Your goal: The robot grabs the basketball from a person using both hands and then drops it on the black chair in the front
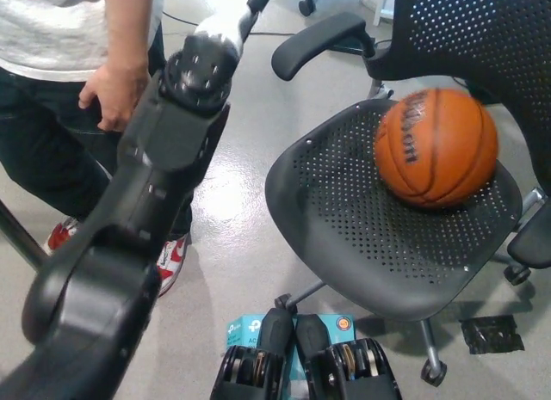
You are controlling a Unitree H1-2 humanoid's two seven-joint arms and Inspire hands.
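Drop step looks finished: basketball (436, 147) rests on black chair (344, 219) seat, nothing gripping it. Left hand's (244, 15) fingers cut off, grip unreadable; right hand unseen. You only need arms retracted.

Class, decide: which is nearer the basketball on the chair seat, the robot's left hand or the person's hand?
The robot's left hand, at the top edge, up-left of the basketball beyond the armrest. The person's hand hangs farther left. Neither touches it.
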